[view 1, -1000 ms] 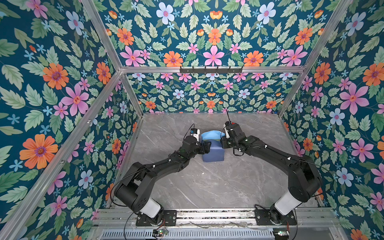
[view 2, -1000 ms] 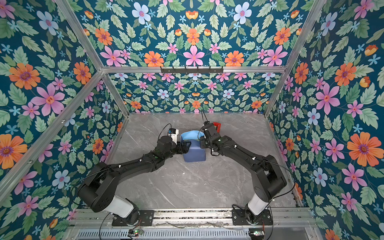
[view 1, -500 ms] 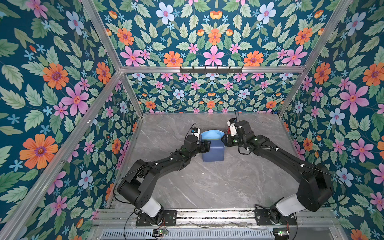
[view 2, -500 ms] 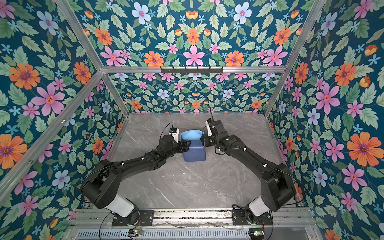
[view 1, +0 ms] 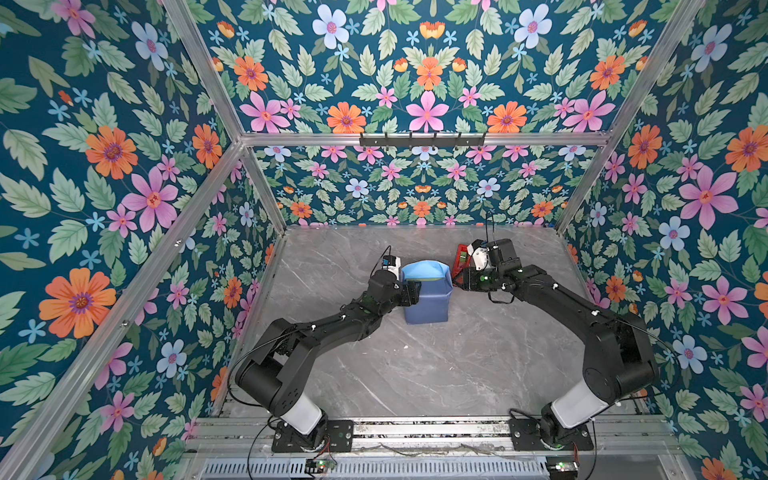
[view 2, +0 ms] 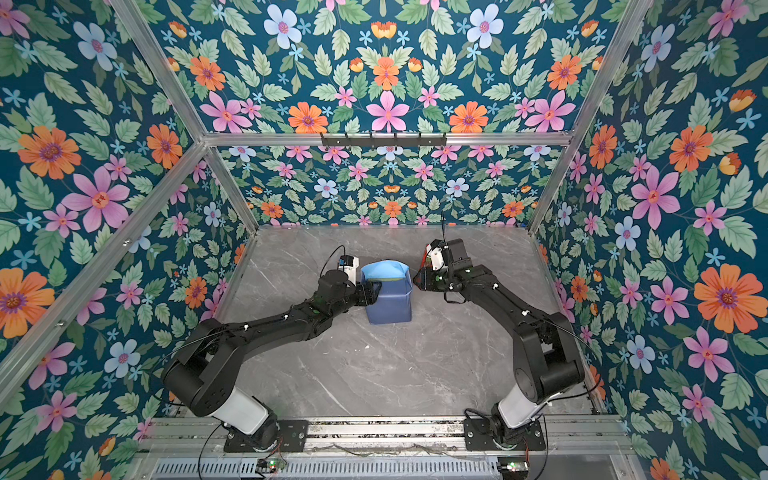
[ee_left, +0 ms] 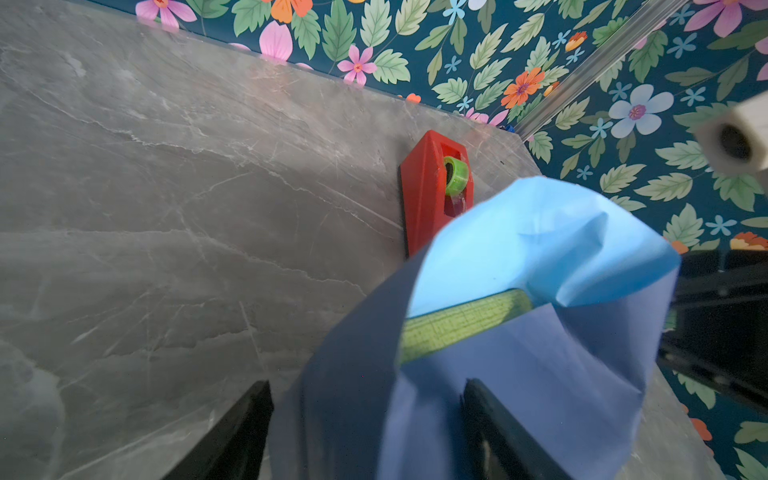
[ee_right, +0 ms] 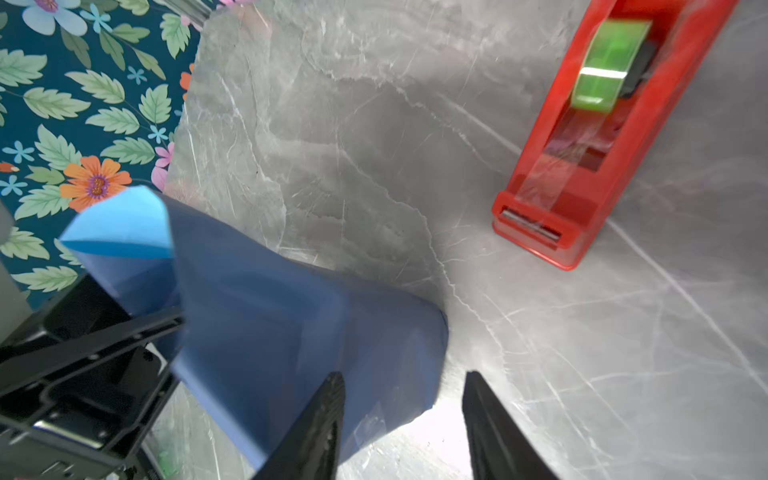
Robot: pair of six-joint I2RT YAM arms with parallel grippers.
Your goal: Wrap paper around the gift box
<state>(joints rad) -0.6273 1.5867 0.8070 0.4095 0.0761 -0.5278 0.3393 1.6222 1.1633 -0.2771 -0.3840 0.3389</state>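
The gift box (ee_left: 461, 324) stands mid-table in both top views, and only a green strip of it shows between the folds. The paper (view 1: 428, 297) covers it, slate-blue on the sides, with a light-blue flap (view 2: 384, 270) standing loose over the far top. My left gripper (view 1: 413, 291) is at the box's left side, open, its fingers straddling a paper-covered edge (ee_left: 365, 415). My right gripper (view 1: 458, 284) hovers open just right of the box. One of its fingers (ee_right: 328, 415) overlaps the paper's lower corner, with bare table in the gap.
A red tape dispenser (ee_right: 582, 137) with a green roll stands on the table behind the right gripper (ee_right: 405, 399), close to the box's far right corner. Floral walls close in the grey marble table (view 1: 415, 374) on three sides.
My right wrist has drawn back to the right, away from the box's top edge. My left gripper has narrowed a little around the box's left side.
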